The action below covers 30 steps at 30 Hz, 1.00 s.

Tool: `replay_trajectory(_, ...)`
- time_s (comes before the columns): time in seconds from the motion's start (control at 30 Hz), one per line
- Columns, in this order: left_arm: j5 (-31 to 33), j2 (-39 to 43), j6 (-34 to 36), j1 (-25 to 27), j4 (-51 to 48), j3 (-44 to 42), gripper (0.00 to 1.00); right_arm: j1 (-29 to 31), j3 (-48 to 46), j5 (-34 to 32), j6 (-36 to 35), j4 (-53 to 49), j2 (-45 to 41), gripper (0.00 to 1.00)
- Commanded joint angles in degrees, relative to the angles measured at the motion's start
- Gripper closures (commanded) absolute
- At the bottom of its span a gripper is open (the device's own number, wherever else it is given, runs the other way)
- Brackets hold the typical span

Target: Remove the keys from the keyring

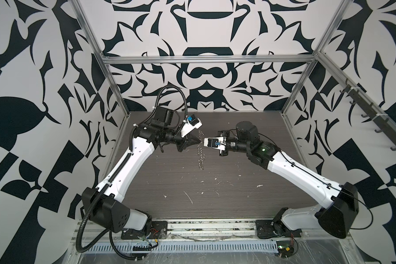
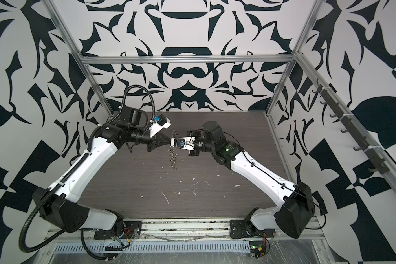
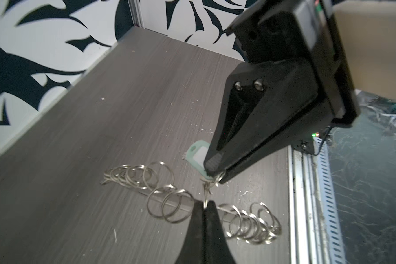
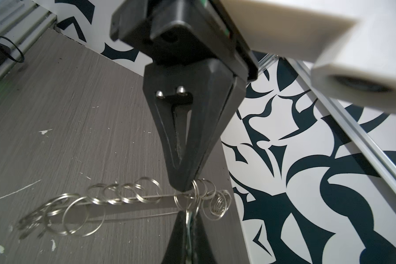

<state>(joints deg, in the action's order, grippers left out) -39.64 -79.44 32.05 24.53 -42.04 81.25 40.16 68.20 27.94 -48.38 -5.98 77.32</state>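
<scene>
The keys (image 3: 197,156), one pale mint oval tag, are clamped at one end between the closed fingers of the right gripper (image 3: 212,172). Close beside it, the left gripper (image 3: 205,204) pinches a small silver ring of the keyring (image 3: 167,202), its jaws pressed together. In both top views the two grippers meet tip to tip just above the middle of the frame, and the keyring runs up and down the frame between them, over the dark wood-grain counter (image 1: 215,194). Whether it touches the counter cannot be told.
</scene>
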Motion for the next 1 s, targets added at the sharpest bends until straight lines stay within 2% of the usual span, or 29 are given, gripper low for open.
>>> replay_trajectory(0.0,3.9,3.8,4.1,0.3,13.9,-5.3,1.0,1.7,3.1,13.6,4.2,1.7,-0.9,1.0)
replay_trajectory(0.07,4.2,5.3,4.5,0.3,17.7,-7.6,1.0,0.8,2.8,15.1,6.1,2.3,-1.1,1.0)
replay_trajectory(0.13,4.5,5.4,4.1,0.4,18.3,-7.6,1.0,0.8,2.8,13.8,4.3,0.5,-1.1,1.0)
replay_trajectory(0.17,3.7,5.0,1.8,0.4,18.2,-6.7,1.0,0.9,2.5,13.7,3.6,0.5,-1.1,1.0)
replay_trajectory(0.23,0.4,3.4,-3.0,0.3,16.3,-3.4,1.0,1.3,1.6,12.3,1.2,0.8,-1.4,1.0)
replay_trajectory(0.3,-4.8,1.2,-4.5,0.3,11.5,0.6,1.0,2.0,0.7,10.3,-0.9,1.5,-1.9,1.0)
replay_trajectory(0.43,-3.8,0.2,-3.6,0.4,8.7,2.4,1.0,3.4,0.4,6.6,-4.9,0.9,-2.2,1.0)
replay_trajectory(0.53,-1.7,3.5,1.6,0.4,14.2,-2.9,1.0,3.6,-0.7,4.9,-5.4,2.3,-2.9,1.0)
replay_trajectory(0.6,0.5,8.1,1.4,0.8,25.4,-9.9,1.0,3.7,-1.6,3.3,-6.4,3.0,-3.4,1.0)
replay_trajectory(0.7,0.5,11.0,5.0,1.3,32.5,-14.5,1.0,4.6,-2.7,0.5,-8.8,3.5,-4.1,1.0)
replay_trajectory(0.97,2.0,11.0,4.8,2.7,37.9,-15.6,1.0,6.6,-6.1,-2.7,-12.8,7.6,-5.9,1.0)
